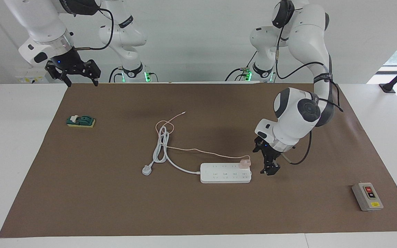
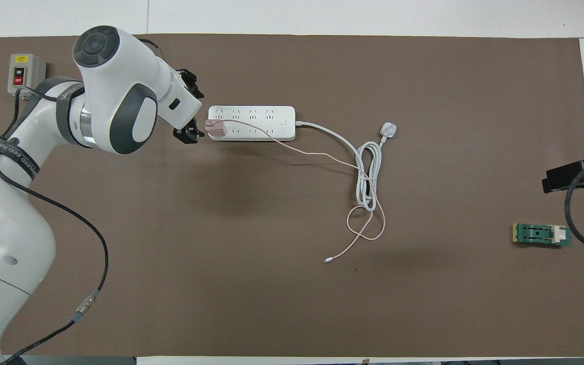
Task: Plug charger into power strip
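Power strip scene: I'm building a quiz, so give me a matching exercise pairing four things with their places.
1 charger
2 left gripper
3 right gripper
4 grey switch box

A over the mat's right-hand edge
B on the power strip
C open, beside the strip's end
D mat corner at the left arm's end

1-B, 2-C, 3-A, 4-D
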`<control>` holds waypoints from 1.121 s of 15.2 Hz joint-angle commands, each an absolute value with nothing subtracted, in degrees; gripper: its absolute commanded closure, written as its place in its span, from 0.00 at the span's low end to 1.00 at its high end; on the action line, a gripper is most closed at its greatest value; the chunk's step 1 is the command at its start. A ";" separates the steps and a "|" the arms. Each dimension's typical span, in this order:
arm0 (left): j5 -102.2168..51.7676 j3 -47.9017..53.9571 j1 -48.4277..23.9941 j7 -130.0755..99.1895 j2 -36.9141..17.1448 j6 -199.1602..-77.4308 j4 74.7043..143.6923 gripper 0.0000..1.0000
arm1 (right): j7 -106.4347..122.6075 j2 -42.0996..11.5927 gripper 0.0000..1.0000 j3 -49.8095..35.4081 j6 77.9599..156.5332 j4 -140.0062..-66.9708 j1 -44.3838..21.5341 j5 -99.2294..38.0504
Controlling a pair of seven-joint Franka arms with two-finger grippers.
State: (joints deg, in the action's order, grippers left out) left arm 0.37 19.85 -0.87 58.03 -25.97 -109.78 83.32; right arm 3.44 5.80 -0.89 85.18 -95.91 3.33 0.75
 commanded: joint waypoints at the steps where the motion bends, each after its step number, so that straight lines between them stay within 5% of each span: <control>1: -0.53 19.60 2.19 47.69 -20.05 -101.54 84.64 0.00 | 2.55 6.94 0.00 -1.23 84.46 -96.77 3.78 1.58; 12: -1.76 19.69 12.56 -11.79 -10.55 -90.08 85.17 0.00 | 2.55 6.94 0.00 -1.23 84.46 -96.77 3.78 1.58; 17: -1.76 19.60 13.01 -15.03 -8.61 -89.03 87.80 0.00 | 2.55 6.94 0.00 -1.23 84.46 -96.77 3.78 1.58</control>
